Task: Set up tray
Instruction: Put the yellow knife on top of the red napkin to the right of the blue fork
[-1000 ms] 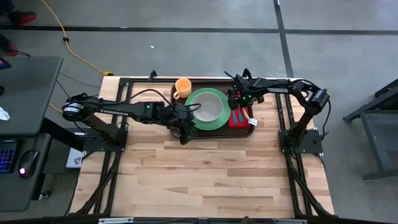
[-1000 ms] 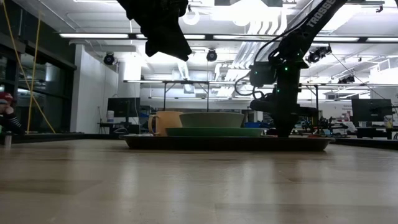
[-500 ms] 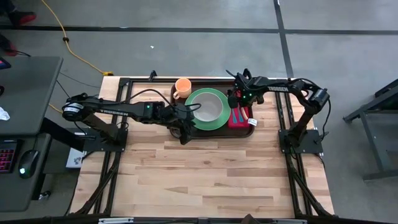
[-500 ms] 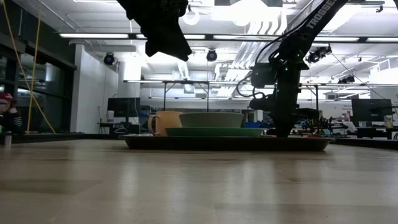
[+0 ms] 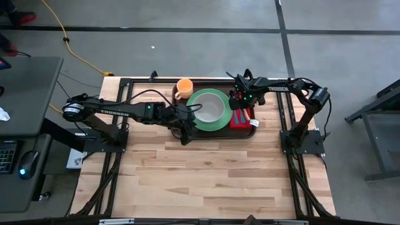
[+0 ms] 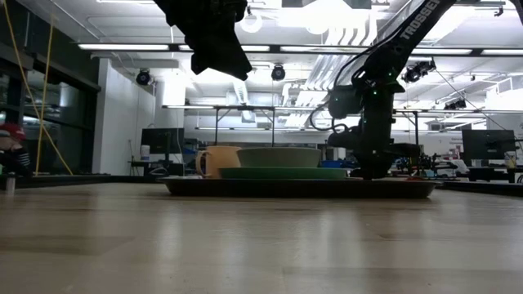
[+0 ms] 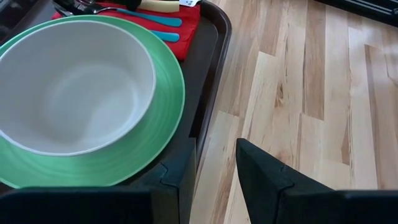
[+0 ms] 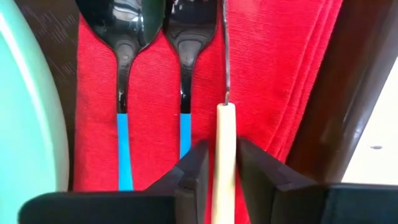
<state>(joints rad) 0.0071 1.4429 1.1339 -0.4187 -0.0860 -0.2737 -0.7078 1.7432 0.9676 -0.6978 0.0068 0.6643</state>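
Wooden tabletop (image 5: 206, 169) carries the tray (image 5: 180, 120) at its far edge; the left gripper (image 7: 214, 171) waits open and empty above the tray's near rim. Beyond the green plate (image 5: 199, 119), the right gripper (image 8: 221, 163) straddles a cream-handled utensil (image 8: 224, 155) lying on the red napkin (image 8: 267, 74), fingers close on either side, and whether they grip it cannot be told. Releasing well probably means parting them fully, then lifting straight up so the handle stays parallel to the spoon (image 8: 124, 43) and fork (image 8: 186, 37).

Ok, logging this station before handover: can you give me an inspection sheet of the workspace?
Surface: wooden table.
Job's things: tray holds orange mug, bowl on green plate, red napkin with two blue-handled utensils.
Clutter: nothing seen.
Grippers: right gripper straddles a cream-handled utensil; left gripper open over the tray's edge.
Cables: yellow cord on floor.
Surroundings: desk, person far off.
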